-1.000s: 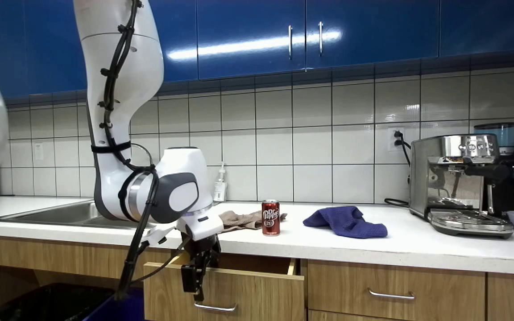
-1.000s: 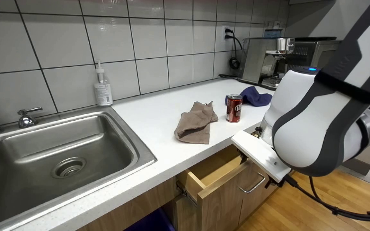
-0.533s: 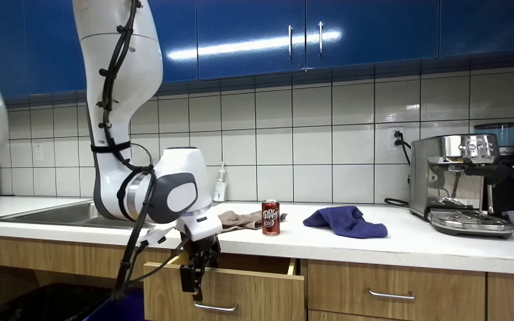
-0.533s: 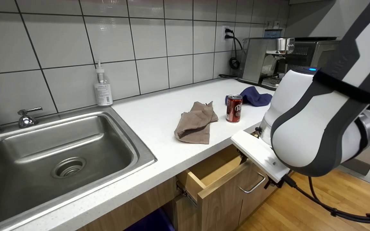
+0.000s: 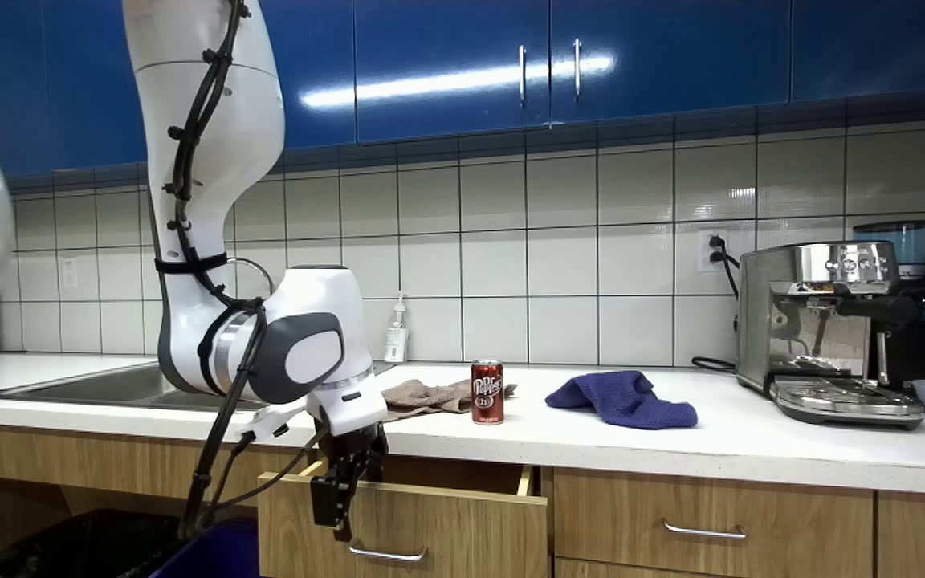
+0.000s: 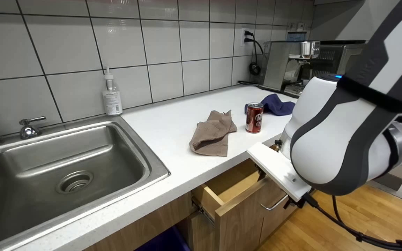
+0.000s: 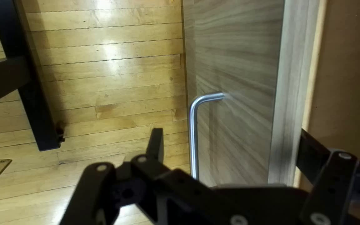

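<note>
My gripper (image 5: 350, 494) is open and points down over the front panel of a pulled-out wooden drawer (image 5: 470, 534). In the wrist view the open jaws (image 7: 231, 147) straddle the panel (image 7: 239, 56): one finger is outside, the other over the drawer's inside. Nothing is held; whether a finger touches the panel I cannot tell. The metal handle (image 7: 193, 131) lies between the outer finger and the panel, and also shows in an exterior view (image 5: 389, 554). On the counter stand a red Dr Pepper can (image 6: 254, 118), a brown cloth (image 6: 210, 136) and a purple cloth (image 5: 623, 401).
A steel sink (image 6: 141, 164) is set into the counter, with a soap bottle (image 6: 112, 97) behind it. A coffee machine (image 5: 824, 337) stands farther along. A dark bin (image 5: 85, 538) is below the counter. The wrist view shows a black frame (image 7: 27, 78) on the floor.
The arm and gripper have shifted slightly toward the sink side, along the drawer front. The drawer, can and cloths look unmoved.
</note>
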Tool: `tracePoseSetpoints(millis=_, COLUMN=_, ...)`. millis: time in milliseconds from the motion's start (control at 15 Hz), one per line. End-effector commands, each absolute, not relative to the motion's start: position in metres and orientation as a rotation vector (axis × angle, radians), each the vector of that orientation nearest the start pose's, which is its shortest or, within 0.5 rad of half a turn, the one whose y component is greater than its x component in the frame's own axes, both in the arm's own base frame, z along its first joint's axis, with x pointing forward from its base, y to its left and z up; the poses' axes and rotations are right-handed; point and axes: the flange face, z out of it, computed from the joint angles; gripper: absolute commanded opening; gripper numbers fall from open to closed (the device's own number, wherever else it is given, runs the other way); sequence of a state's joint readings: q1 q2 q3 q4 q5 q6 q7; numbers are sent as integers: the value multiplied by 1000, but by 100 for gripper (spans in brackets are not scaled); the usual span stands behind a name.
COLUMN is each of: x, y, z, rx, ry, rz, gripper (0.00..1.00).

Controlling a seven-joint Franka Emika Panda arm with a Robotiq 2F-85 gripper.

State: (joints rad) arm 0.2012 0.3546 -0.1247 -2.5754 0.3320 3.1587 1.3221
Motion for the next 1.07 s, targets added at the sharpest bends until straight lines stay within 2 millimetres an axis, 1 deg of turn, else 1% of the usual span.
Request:
tracePoseSetpoints(millis=0, x=437, y=9, z=162, rx=-2122, ry=2103, rz=-233, gripper=100)
tracePoseSetpoints(millis=200, x=429, y=10, z=162, rx=-2134, ry=2099, rz=-230, gripper=100)
tracePoseSetpoints(millis=1000, x=387, y=26, z=161, rx=-2184, ry=2059, rz=-213, gripper=100)
